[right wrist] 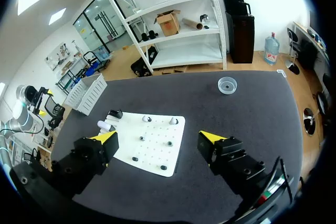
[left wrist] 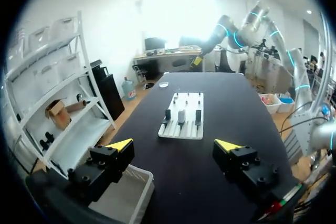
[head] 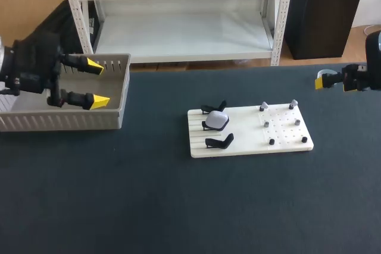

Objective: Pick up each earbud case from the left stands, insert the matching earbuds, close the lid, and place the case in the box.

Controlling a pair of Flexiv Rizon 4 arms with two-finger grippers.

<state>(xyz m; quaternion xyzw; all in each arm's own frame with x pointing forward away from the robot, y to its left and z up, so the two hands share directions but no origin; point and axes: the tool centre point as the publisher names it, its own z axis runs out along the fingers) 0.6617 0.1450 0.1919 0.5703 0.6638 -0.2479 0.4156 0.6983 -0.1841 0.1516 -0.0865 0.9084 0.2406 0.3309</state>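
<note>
A white earbud case (head: 217, 119) sits on the middle of three black stands at the left end of a white board (head: 250, 138). The far stand (head: 214, 108) and the near stand (head: 219, 141) are empty. Small earbuds (head: 264, 106) stand on pegs at the board's right end. My left gripper (head: 95, 82) hangs open above the grey box (head: 65, 121) at the table's left. It holds nothing; its wrist view has the case (left wrist: 181, 116) far ahead. My right gripper (head: 324, 81) is open and empty at the far right, well off the board (right wrist: 152, 150).
A small clear dish (right wrist: 227, 84) lies on the dark table near its far right corner, beyond the right gripper (right wrist: 160, 137). The box (right wrist: 84, 92) shows slotted walls, and nothing shows inside it.
</note>
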